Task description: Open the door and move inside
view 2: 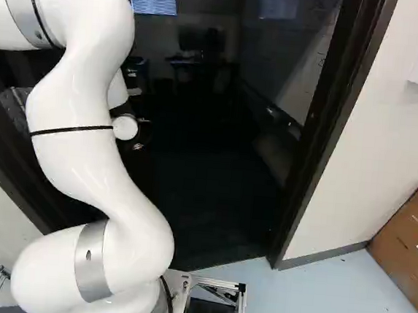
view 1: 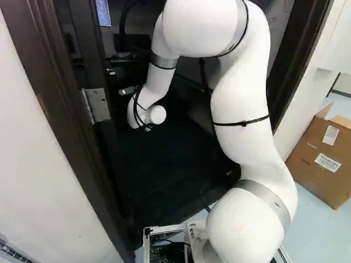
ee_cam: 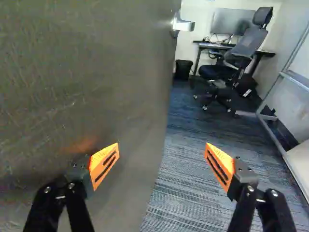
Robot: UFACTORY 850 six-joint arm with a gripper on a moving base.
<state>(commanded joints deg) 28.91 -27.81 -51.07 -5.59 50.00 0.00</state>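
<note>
The door stands open, its dark panel [ee_cam: 82, 72] filling the space beside and ahead of one finger in the wrist view. A silvery handle [ee_cam: 184, 25] juts from its far edge. My gripper [ee_cam: 162, 153] is open and holds nothing; one orange-padded finger is over the panel, the other over the carpet [ee_cam: 183, 188] past the door's edge. Whether the near finger touches the panel, I cannot tell. In the left base view a metal hinge [view 1: 97, 105] shows beside the dark door frame [view 1: 52, 71]. The gripper cannot be made out against the dark in the base views.
Inside the room are an office chair [ee_cam: 236, 53], a desk [ee_cam: 224, 46], a black bin [ee_cam: 183, 69] and a metal-framed board [ee_cam: 297, 79]. The doorway's other post [view 2: 337, 116] rises right of my arm. A cardboard box [view 1: 323, 159] stands outside, against the wall.
</note>
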